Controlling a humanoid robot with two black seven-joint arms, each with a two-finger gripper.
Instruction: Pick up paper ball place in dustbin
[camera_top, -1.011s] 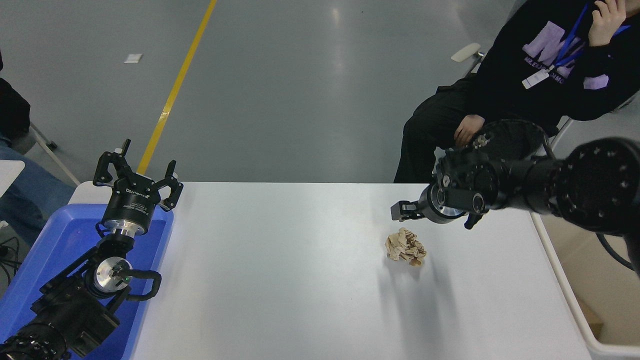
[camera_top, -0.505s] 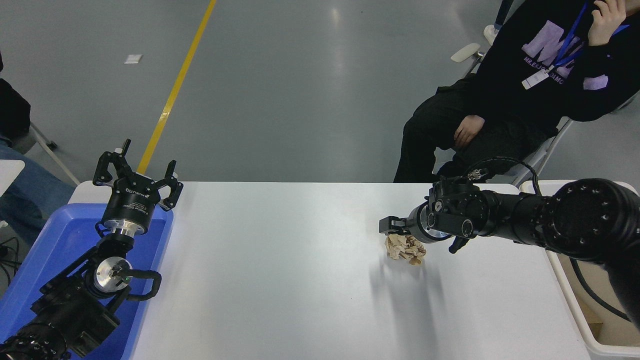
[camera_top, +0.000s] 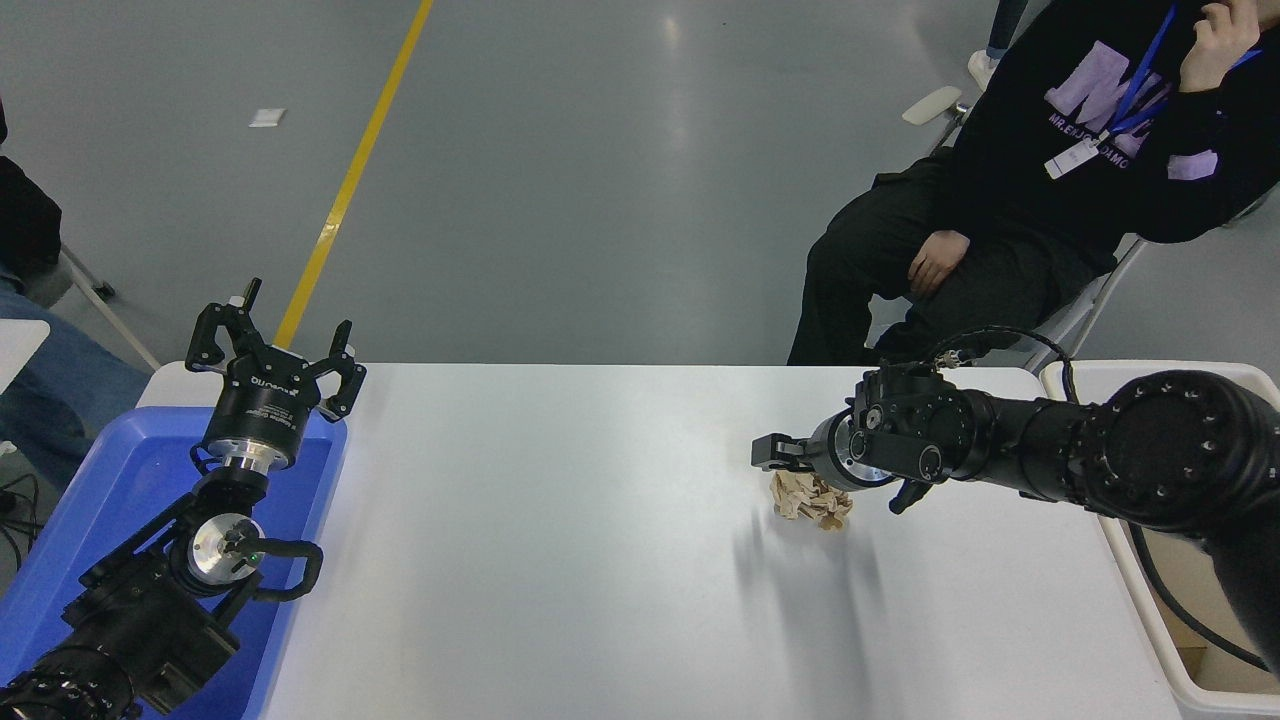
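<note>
The paper ball (camera_top: 815, 503), a crumpled tan wad, lies on the white table (camera_top: 560, 540) right of centre. My right gripper (camera_top: 790, 472) reaches in from the right, low over the ball's far top edge; it looks open, with one finger (camera_top: 770, 452) showing beyond the ball and the other hidden. The ball still rests on the table. The dustbin (camera_top: 1160, 640), cream-white with beige inner walls, stands off the table's right edge, partly behind my right arm. My left gripper (camera_top: 275, 335) is parked open at the lower left.
A blue tray (camera_top: 130, 470) lies under my left arm at the table's left edge. A person in black sits beyond the far right corner, a hand (camera_top: 935, 262) on the knee. Another person's leg shows at the left edge.
My right gripper has come down and moved left, from above and behind the paper ball to right over it. The ball and the left arm have not moved.
</note>
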